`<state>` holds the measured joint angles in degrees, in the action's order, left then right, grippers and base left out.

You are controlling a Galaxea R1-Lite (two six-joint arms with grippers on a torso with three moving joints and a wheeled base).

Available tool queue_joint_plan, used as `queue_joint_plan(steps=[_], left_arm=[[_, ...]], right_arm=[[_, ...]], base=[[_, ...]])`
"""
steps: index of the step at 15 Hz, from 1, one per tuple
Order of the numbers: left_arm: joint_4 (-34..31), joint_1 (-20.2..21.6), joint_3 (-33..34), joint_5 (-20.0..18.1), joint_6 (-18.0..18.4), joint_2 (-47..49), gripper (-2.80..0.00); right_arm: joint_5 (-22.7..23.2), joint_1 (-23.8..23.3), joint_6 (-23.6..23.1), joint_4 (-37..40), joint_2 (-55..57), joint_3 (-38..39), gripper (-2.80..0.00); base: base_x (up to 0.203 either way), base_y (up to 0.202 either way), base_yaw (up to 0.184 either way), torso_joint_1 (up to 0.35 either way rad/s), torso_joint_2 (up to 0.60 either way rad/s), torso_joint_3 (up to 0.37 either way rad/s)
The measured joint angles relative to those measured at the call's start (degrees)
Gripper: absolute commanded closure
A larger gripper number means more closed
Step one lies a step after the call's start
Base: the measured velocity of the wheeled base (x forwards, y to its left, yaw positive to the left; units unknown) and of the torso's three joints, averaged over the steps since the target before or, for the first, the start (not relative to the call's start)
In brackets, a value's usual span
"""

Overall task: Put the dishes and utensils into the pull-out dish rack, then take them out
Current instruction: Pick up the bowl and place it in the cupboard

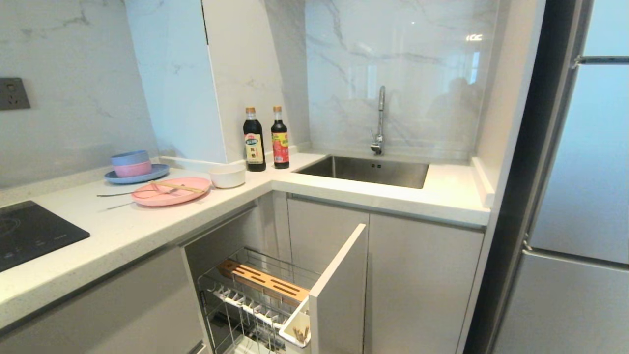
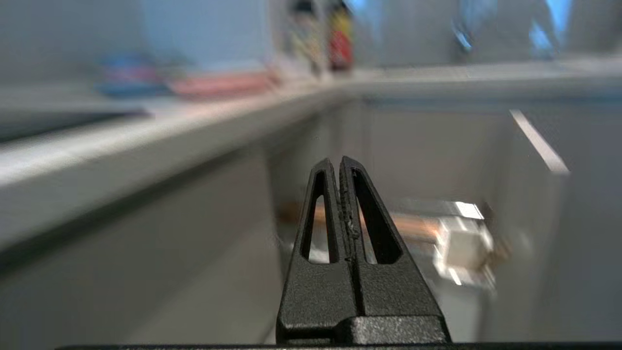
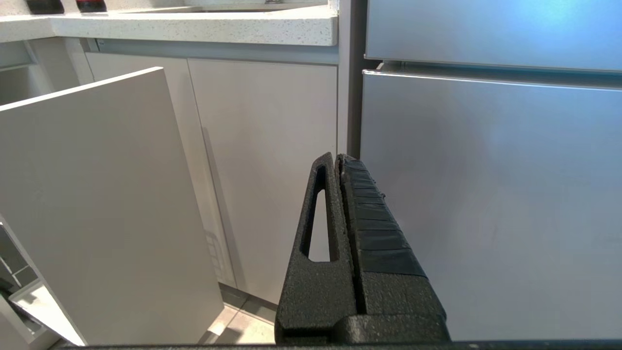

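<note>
- The left gripper (image 2: 338, 163) is clenched on nothing, its two black fingers pressed tip to tip below counter height, pointing toward the pulled-out rack.
- The right gripper (image 3: 338, 158) is likewise clenched and empty, low in front of the closed cabinet door (image 3: 265, 160) and the steel fridge (image 3: 486, 194); neither arm shows in the head view.
- The pull-out dish rack (image 1: 260, 295) stands drawn out under the counter, its pale grey front panel (image 1: 339, 295) at the near end.
- Inside the rack, the slotted wooden strip (image 1: 263, 282) lies across the wire basket, a row of white prongs (image 1: 245, 305) beside it, and the white utensil caddy (image 1: 296, 328) sits against the panel.
- On the countertop (image 1: 123, 231), the pink plate (image 1: 169, 191) carries the chopsticks (image 1: 178, 186) across its top; the spoon (image 1: 123, 193) lies with its handle reaching out over the plate's left edge.
- The white bowl (image 1: 227, 176) stands just right of the plate.
- Behind the plate, stacked blue and pink bowls (image 1: 130, 163) rest on a blue plate (image 1: 137, 176).
- Two sauce bottles (image 1: 266, 140) stand in the corner, the sink (image 1: 366, 171) and faucet (image 1: 379, 120) beyond to the right.
- An induction hob (image 1: 29, 233) lies at the counter's left.
</note>
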<state>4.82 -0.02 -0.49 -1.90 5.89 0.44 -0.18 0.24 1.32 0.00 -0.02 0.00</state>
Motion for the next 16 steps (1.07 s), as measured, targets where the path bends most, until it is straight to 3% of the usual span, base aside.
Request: queue_joint_plan(steps=[2,6,16], left_arm=[[-2.48,0.02,0.33,-1.00,-1.66,-0.33,0.00],[-2.16,0.02,0.49,2.61,-9.76,-0.47,0.00],[-1.16,0.02,0.49,2.65,-10.07,-0.47,0.00]], right_arm=[[0.00,0.02,0.00,0.00,0.00,0.00,0.00],[0.01,0.02,0.00,0.00,0.00,0.00,0.00],[0.00,0.02,0.00,0.00,0.00,0.00,0.00]], base=[[0.000,0.000,0.000,0.000,0.00,0.000],[0.000,0.000,0.000,0.000,0.00,0.000],[0.000,0.000,0.000,0.000,0.00,0.000]])
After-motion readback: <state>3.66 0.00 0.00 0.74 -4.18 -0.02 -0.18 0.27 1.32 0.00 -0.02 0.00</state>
